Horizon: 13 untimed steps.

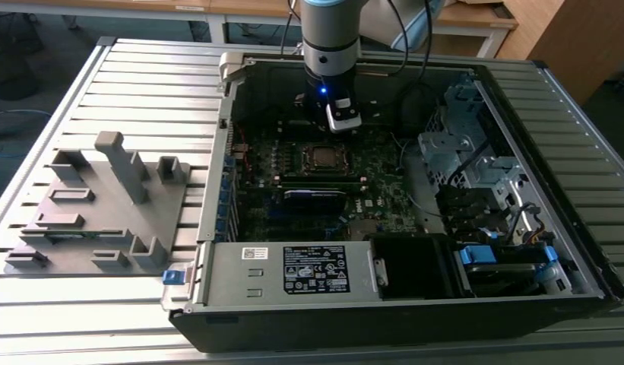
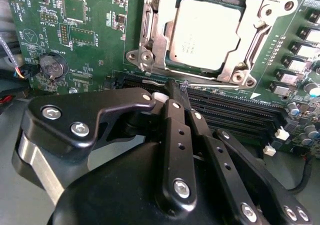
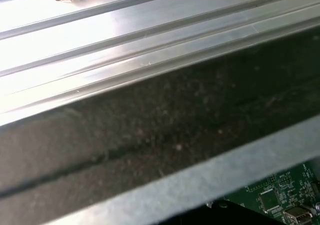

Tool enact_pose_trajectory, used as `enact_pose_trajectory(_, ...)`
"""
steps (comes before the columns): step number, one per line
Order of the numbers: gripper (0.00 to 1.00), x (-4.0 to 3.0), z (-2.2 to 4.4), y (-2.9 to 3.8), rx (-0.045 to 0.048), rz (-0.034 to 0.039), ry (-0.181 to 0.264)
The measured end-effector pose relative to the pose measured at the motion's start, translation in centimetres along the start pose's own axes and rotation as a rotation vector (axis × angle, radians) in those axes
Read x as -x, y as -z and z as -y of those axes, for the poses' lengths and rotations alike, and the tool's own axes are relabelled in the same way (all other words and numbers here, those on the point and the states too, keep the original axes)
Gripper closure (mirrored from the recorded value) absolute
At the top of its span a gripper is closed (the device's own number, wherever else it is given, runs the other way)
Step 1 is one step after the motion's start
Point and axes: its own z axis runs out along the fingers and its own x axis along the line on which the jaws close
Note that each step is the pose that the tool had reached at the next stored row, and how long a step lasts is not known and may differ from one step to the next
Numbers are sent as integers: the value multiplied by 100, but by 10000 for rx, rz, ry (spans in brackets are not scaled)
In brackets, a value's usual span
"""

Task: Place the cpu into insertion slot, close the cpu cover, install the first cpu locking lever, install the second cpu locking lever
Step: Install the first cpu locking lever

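Two steps look finished: the dull silver-grey square cpu (image 2: 212,32) lies under the closed silver metal cpu cover (image 2: 252,35). The black gripper (image 2: 179,92), fingers together and empty, hovers beside it. The levers are unclear.

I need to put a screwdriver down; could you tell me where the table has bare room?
Bare table slats lie beyond the grey fixture and along the computer case's side at the exterior view's right. Inside the case it is crowded: motherboard, drive cage, gripper near the cpu.
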Motion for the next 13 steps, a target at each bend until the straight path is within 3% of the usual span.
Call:
enact_pose_trajectory(9, 90, -12, -31, -11, -31, 13, -13)
enact_pose_trajectory(11, 90, -13, -31, -13, -92, 35, -15)
enact_pose_trajectory(13, 90, -14, -31, -18, -254, 92, -2)
